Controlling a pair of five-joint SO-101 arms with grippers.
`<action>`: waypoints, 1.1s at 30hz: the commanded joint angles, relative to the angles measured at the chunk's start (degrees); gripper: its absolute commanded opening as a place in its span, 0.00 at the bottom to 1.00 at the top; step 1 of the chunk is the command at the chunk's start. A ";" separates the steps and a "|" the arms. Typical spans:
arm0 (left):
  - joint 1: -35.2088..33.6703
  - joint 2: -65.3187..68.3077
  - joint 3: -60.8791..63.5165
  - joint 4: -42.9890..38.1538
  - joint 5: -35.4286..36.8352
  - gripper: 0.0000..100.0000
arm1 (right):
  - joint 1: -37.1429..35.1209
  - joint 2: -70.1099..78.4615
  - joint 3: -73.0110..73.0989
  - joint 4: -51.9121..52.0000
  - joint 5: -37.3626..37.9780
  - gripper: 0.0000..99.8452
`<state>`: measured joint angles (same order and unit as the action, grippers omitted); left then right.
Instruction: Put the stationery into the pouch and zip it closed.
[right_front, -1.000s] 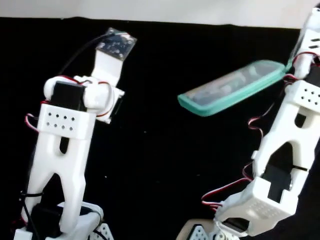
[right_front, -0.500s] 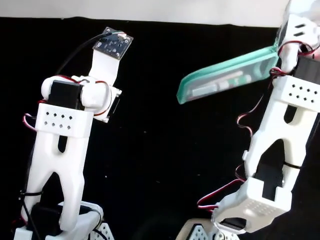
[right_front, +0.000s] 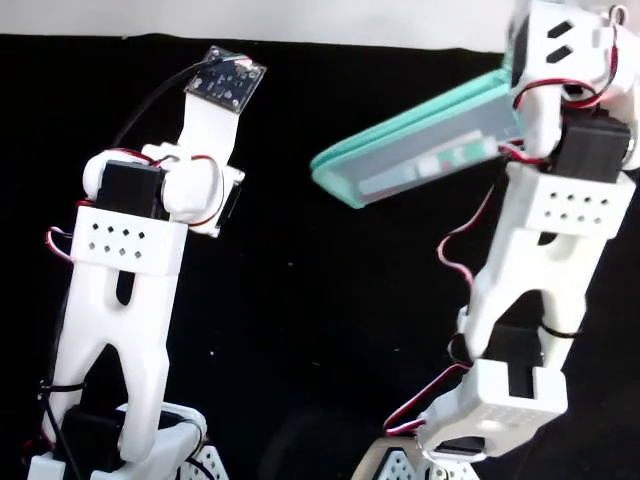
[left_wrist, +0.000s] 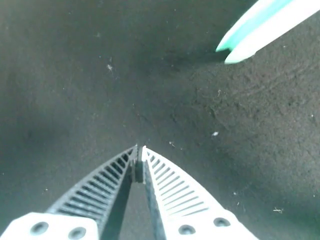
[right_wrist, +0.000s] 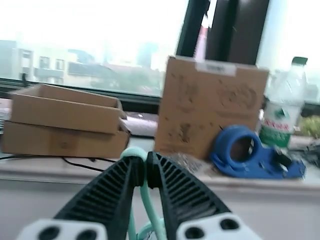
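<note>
The teal pouch with a clear side hangs in the air, tilted, its low end toward the middle of the black table. Stationery shows through the clear side. The right arm holds the pouch by its high end. In the right wrist view my right gripper is shut on the teal strap loop of the pouch. My left gripper is shut with nothing in it, a little above the bare table, and the pouch's low tip hangs apart from it, farther out.
The left arm stands at the left side of the table. Behind the table, the right wrist view shows cardboard boxes, a blue tape dispenser and a plastic bottle on a ledge.
The right arm has risen and swung left, carrying the pouch leftward and tilting it more steeply. The left arm has barely moved.
</note>
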<state>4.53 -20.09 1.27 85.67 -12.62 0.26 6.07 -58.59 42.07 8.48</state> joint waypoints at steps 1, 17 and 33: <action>-0.40 -0.75 -1.19 -1.14 -0.09 0.01 | -4.26 -0.66 -4.79 1.19 4.84 0.01; -0.48 -0.84 -1.19 -4.75 -0.26 0.08 | -16.75 -0.40 -5.67 4.35 7.47 0.01; -11.56 -0.84 -1.10 -4.48 -0.26 0.18 | -22.64 -0.57 -5.93 -5.58 7.56 0.01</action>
<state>-5.32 -20.09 1.27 81.80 -12.62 -21.98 5.98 -62.55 38.81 15.25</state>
